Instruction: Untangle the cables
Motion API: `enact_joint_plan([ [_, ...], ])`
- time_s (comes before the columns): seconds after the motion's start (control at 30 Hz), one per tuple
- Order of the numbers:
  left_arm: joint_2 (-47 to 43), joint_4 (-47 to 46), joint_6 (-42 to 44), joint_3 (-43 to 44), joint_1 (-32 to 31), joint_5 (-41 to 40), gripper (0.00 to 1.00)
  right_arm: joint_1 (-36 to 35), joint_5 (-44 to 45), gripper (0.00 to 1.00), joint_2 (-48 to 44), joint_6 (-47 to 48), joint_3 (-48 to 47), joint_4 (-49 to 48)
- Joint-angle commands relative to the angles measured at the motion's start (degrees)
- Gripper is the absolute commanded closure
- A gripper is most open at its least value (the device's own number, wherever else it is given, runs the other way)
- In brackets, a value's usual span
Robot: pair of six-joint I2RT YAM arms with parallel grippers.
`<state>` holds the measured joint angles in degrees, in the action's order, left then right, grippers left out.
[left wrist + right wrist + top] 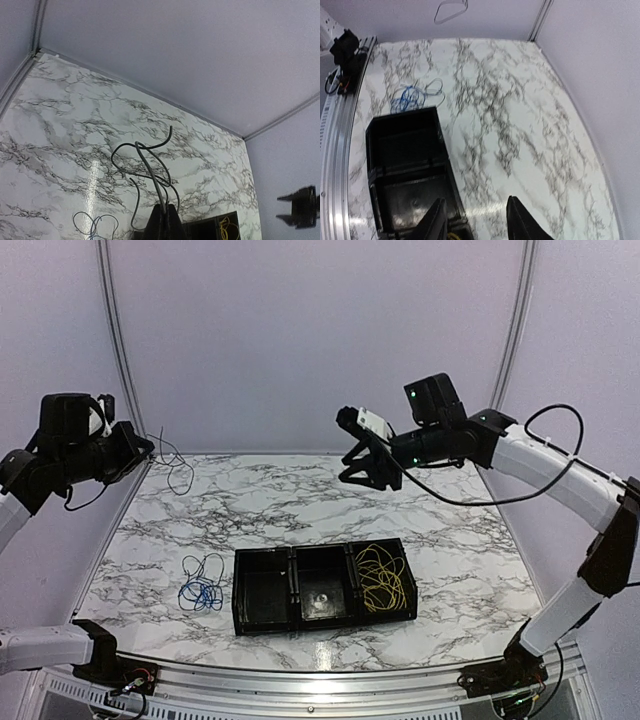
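Overhead, left end effector (164,216) clamped on the dark grey cable (150,170), raised, likely so its loops hang free. Right end effector (362,468) half-spread, empty, hovering. Yellow cable (382,578) in the tray's (320,625) right compartment; blue cable (202,583) on the worktop (450,540) alongside.

No lettering, label, brand mark, number or sign can be read on anything in any of the three views.

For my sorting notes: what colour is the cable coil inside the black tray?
The cable coil is yellow, seen best in the top external view.
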<state>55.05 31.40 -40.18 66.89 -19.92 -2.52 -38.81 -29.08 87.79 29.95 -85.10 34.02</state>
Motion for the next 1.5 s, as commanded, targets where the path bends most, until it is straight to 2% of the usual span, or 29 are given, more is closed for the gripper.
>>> enact_joint_plan([
  [0.0,2.6,1.0,14.5,1.4,0.1,18.8,1.0,-2.7,-1.8,0.59,6.5,-3.4,-13.8,-2.4],
  [0.13,5.3,0.1,15.8,1.5,-0.8,25.9,1.0,-7.2,-0.4,0.57,12.0,-4.1,-22.8,-4.2],
  [0.47,8.9,-2.8,17.6,3.2,-4.2,34.1,1.0,-14.1,0.7,0.56,23.4,-5.1,-35.1,-6.2],
  [0.67,11.5,-3.1,18.5,5.0,-6.4,37.3,1.0,-17.3,4.7,0.5,27.3,-5.0,-37.8,-7.4],
  [0.83,12.4,-3.2,18.2,5.3,-7.7,38.7,1.0,-19.0,8.8,0.49,29.3,-3.6,-38.6,-7.7],
  [1.07,12.0,-3.1,17.2,4.6,-8.8,40.0,1.0,-20.3,18.0,0.59,30.1,-0.4,-37.4,-9.5],
  [1.27,10.9,-3.1,16.7,3.5,-8.9,40.0,1.0,-20.4,18.8,0.64,29.8,2.2,-36.7,-8.7],
  [1.37,10.7,-3.1,16.6,3.1,-8.9,40.0,1.0,-20.5,18.7,0.61,29.4,3.7,-36.0,-8.2],
  [1.47,10.9,-2.6,17.0,3.1,-8.9,39.8,1.0,-20.4,18.7,0.52,29.3,7.8,-35.8,-7.3],
])
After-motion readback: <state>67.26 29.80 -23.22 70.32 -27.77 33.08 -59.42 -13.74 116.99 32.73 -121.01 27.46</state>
